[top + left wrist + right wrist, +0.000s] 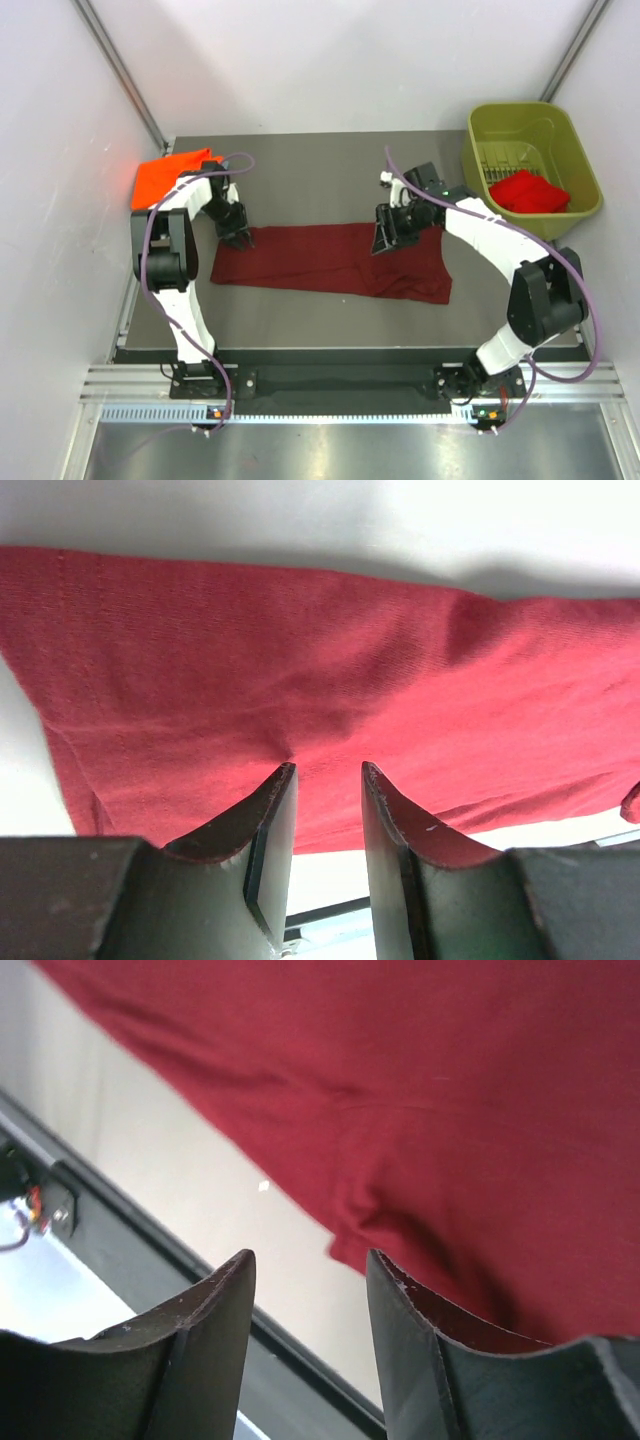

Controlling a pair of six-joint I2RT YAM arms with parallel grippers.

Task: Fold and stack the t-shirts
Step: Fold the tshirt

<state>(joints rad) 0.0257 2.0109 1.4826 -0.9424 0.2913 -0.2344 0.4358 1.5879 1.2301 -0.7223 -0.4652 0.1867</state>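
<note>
A dark maroon t-shirt lies flat as a long band across the middle of the table. My left gripper is open at its upper left corner, fingertips just over the cloth, nothing held between them. My right gripper is open well above the shirt, right of the middle; a small folded lip of cloth lies just past the open jaws. A bright orange shirt lies folded at the far left. A bright red shirt lies bunched in the bin. The grey-blue shirt is out of view.
An olive-green plastic bin stands at the far right corner. White walls close in on the left, back and right. A metal rail runs along the table's near edge by the arm bases.
</note>
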